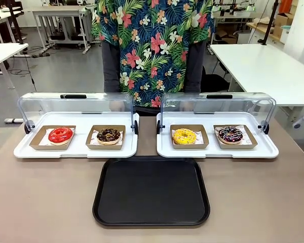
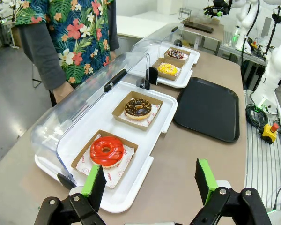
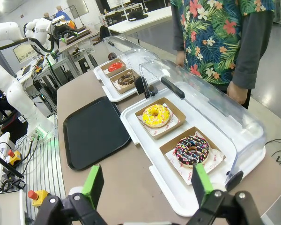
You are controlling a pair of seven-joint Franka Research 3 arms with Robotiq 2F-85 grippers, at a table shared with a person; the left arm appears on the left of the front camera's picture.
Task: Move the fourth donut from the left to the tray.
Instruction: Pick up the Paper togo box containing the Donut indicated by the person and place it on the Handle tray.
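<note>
2 wide-spread empty claws, left gripper (image 2: pixel 150 183), right gripper (image 3: pixel 147 185), fourth donut (image 3: pixel 192 151) just beyond right gripper

Your front cam faces the person (image 1: pixel 151 45) across the table (image 1: pixel 40 202). Wrist cams look along it from opposite ends, raised; all share the black tray (image 1: pixel 151 191).
</note>
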